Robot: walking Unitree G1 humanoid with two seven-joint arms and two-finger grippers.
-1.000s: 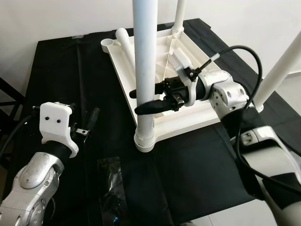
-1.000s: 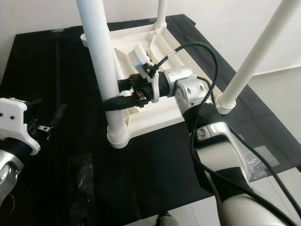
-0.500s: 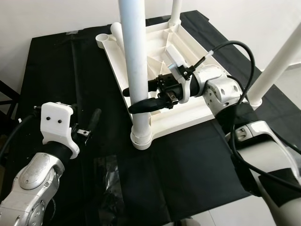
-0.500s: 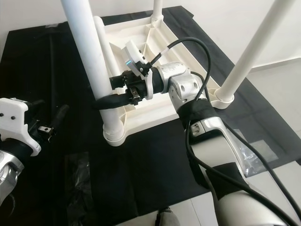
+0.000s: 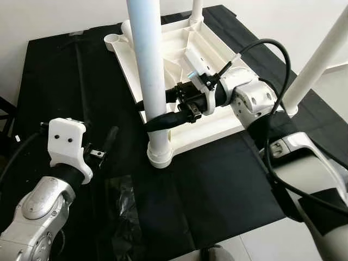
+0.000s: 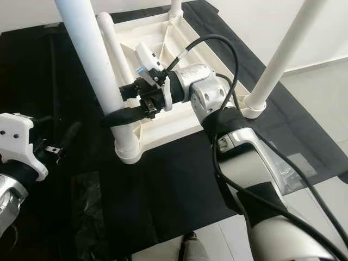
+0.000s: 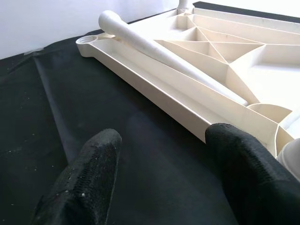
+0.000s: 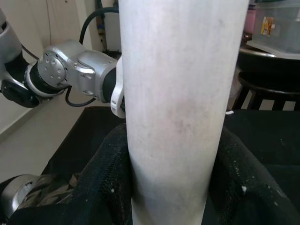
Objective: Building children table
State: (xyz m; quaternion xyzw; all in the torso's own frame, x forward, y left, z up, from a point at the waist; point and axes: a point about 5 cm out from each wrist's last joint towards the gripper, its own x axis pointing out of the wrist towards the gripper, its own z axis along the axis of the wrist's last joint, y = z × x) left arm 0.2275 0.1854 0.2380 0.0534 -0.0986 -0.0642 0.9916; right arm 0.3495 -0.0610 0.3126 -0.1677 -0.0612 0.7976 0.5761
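Note:
A white plastic table (image 5: 213,61) lies upside down on a black cloth. Three legs stand upright in its corner sockets. My right gripper (image 5: 145,115) is shut on the near leg (image 5: 147,54), low down, just above its socket (image 5: 160,157). In the right wrist view the black fingers (image 8: 105,183) press on both sides of that leg (image 8: 183,93). A loose leg (image 7: 159,51) lies inside the tabletop, pointing at the empty far-left socket (image 5: 111,39). My left gripper (image 7: 159,173) hovers open over the cloth, left of the table, holding nothing.
The other upright legs rise at the right corner (image 5: 315,60) and the far corner (image 5: 196,8). A clear plastic bag (image 5: 128,206) lies on the cloth near the front. The cloth ends at pale floor (image 5: 272,244) at the front right.
The whole picture has shifted, so the camera has moved. My right gripper keeps its hold on the near leg. The left arm has moved along with the camera.

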